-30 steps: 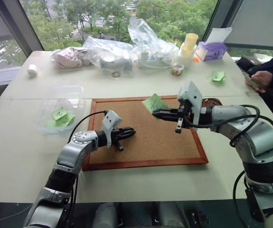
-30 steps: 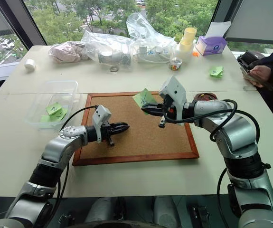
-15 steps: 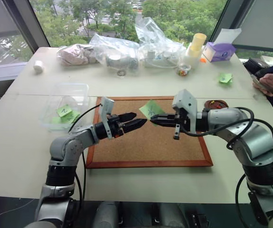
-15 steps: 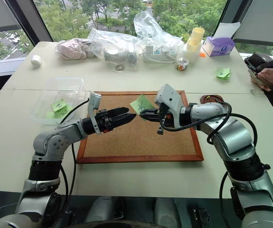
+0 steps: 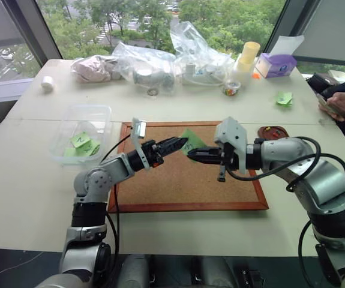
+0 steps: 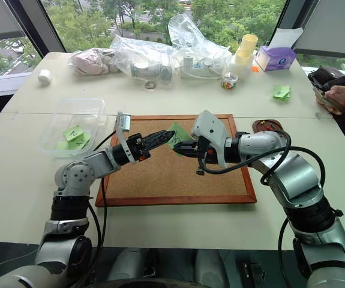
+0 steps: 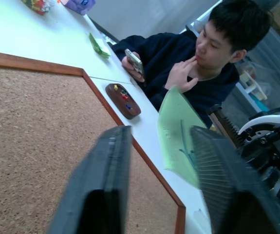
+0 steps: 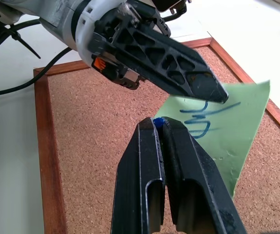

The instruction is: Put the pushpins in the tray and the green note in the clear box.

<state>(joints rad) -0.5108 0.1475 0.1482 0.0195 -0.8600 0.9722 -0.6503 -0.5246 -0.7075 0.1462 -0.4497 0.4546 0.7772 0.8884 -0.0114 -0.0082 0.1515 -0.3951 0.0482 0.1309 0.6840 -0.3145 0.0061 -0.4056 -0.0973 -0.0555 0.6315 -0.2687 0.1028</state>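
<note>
My right gripper (image 8: 158, 124) is shut above the cork board (image 5: 178, 180). A blue pushpin (image 8: 158, 122) head shows at its tips, and the green note (image 8: 222, 122) with blue scribble hangs there. My left gripper (image 5: 181, 143) reaches in from the left. Its fingers (image 7: 105, 170) stand a little apart with the green note (image 7: 178, 131) between them. The dark oval tray (image 5: 272, 131) lies just right of the board and holds coloured pushpins (image 7: 124, 95). To the left of the board stands the clear box (image 5: 97, 111), with green notes inside.
Crinkled plastic bags (image 5: 160, 60), yellow cups (image 5: 247, 54), a purple box (image 5: 274, 63) and a small jar (image 5: 229, 90) line the back of the table. A crumpled green wad (image 5: 284, 99) lies at the right. A seated person (image 5: 340, 102) holds a phone there.
My left gripper rose and moved right to the held note, opened wide, then narrowed around it. The right gripper stayed almost still, holding the note up. The camera shifted.
</note>
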